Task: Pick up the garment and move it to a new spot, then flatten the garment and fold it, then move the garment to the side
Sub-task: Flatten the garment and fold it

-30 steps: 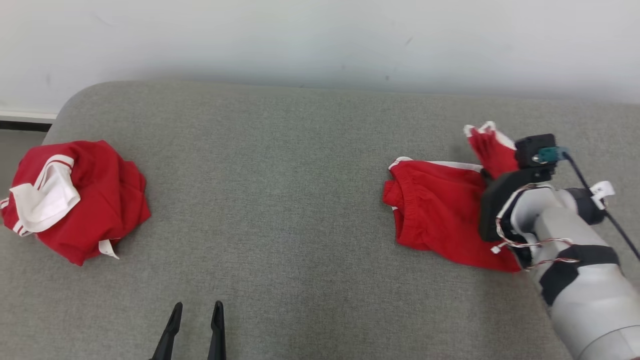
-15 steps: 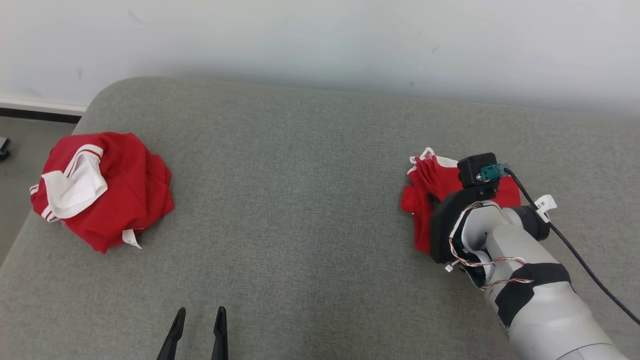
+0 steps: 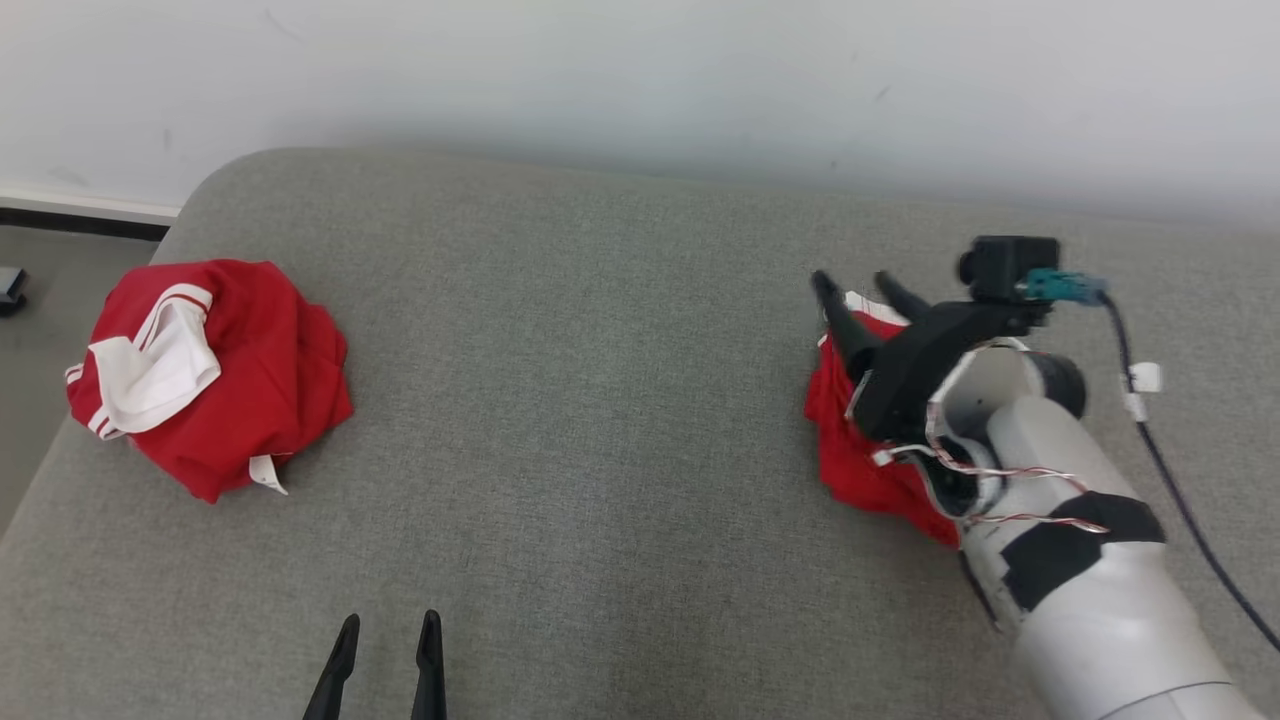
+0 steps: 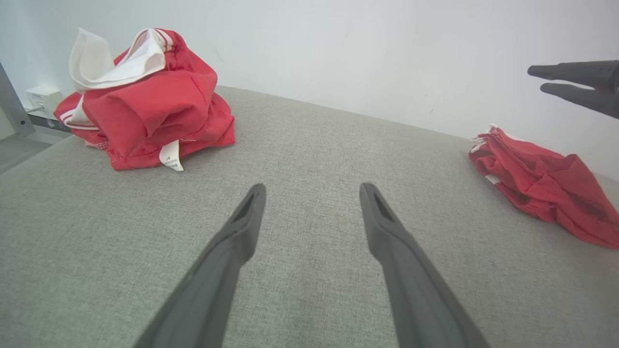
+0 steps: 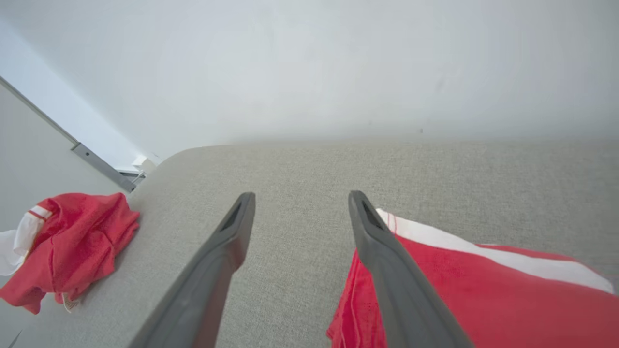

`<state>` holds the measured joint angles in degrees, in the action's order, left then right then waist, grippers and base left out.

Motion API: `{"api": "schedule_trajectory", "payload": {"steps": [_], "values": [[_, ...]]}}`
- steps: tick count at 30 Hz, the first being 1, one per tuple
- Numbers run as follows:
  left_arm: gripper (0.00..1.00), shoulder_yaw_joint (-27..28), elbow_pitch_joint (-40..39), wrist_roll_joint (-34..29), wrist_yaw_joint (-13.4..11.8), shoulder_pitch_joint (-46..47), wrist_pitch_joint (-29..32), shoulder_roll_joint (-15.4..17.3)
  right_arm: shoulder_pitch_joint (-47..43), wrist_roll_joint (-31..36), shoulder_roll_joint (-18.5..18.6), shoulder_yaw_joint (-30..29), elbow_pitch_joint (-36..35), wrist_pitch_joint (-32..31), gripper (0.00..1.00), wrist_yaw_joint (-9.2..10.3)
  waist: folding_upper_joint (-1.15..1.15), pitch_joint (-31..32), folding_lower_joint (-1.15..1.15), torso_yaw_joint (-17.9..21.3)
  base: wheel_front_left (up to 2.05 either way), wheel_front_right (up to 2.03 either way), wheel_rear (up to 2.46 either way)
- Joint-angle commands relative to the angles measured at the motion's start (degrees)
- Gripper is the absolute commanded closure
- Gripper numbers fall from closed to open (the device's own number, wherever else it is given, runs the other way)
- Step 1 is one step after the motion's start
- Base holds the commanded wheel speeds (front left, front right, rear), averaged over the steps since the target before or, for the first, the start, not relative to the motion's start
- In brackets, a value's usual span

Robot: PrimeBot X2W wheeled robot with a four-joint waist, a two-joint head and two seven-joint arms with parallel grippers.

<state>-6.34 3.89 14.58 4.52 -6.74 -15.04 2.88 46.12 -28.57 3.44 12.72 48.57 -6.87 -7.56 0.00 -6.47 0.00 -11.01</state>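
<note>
A folded red garment with white trim (image 3: 840, 440) lies on the right of the grey cushion (image 3: 600, 400); it also appears in the left wrist view (image 4: 537, 181) and under my right fingers (image 5: 483, 290). My right gripper (image 3: 852, 282) hovers open just above the garment's far left edge, holding nothing (image 5: 301, 197). Its fingers (image 4: 570, 79) hang in the air well above the cloth. My left gripper (image 3: 390, 620) rests open and empty near the cushion's front edge (image 4: 313, 188).
A second red garment with white parts (image 3: 215, 380) sits crumpled at the cushion's left end (image 4: 154, 101) (image 5: 72, 241). A white wall runs behind the cushion. Floor (image 3: 40, 270) shows past the rounded left corner, with a dark object (image 3: 8, 288) on it.
The right gripper carried a raised part of the garment leftward over the rest, let go and rose open above it. The garment now lies more compact. The head view shifted slightly.
</note>
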Motion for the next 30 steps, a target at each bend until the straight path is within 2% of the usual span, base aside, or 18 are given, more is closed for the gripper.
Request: {"api": "schedule_trajectory", "payload": {"steps": [1,4,10,11,12,13,16,21,30], "values": [[0.00,0.26,-0.08,0.23,-0.11,-0.15,-0.21,0.01,-1.32,-0.05,2.03,-0.93,-0.97,0.98,0.00,0.13,0.00,0.50,0.00,0.49,0.00,0.00,0.00],[0.00,0.28,-0.18,0.14,0.08,-0.30,-0.21,0.01,-3.15,1.68,5.05,-3.16,-2.60,2.57,0.00,0.13,0.00,0.80,0.00,0.98,0.00,0.00,0.00],[0.00,-0.32,0.08,0.18,0.27,-0.11,-0.21,0.01,-8.98,10.09,10.23,-6.92,-2.14,6.19,0.00,0.12,0.00,1.12,0.00,1.02,0.00,0.00,0.00],[0.00,-0.40,0.13,0.21,0.32,-0.06,-0.21,0.01,-9.96,11.59,10.42,-7.23,-2.01,6.84,0.22,0.12,0.00,1.09,0.00,0.96,0.00,0.00,0.00],[0.00,-0.46,0.13,0.22,0.37,0.03,-0.21,0.01,-10.81,12.97,10.41,-7.20,-2.03,7.51,0.96,0.12,0.00,0.98,0.00,0.90,0.00,0.00,0.00],[0.00,-0.45,0.13,0.23,0.39,0.14,-0.21,0.01,-11.69,14.07,10.11,-7.17,-1.83,7.90,1.00,0.12,0.00,0.86,0.00,0.85,0.00,0.00,0.00],[0.00,-0.35,0.15,0.21,0.44,0.46,-0.21,0.00,-13.65,17.34,8.49,-6.00,-2.08,9.11,1.00,0.13,0.00,0.52,0.00,0.73,0.00,0.00,0.00],[0.00,-0.17,0.33,0.25,0.53,0.89,-0.21,0.01,-15.62,19.04,3.96,-1.75,-2.26,10.36,1.00,0.13,0.00,0.33,0.00,0.45,0.00,0.00,0.00],[0.00,-0.53,0.87,0.56,0.41,0.50,-0.21,0.01,-18.19,16.95,-0.03,4.98,0.20,8.98,1.00,0.13,0.00,1.67,0.00,-0.13,0.00,0.00,0.00]]}}
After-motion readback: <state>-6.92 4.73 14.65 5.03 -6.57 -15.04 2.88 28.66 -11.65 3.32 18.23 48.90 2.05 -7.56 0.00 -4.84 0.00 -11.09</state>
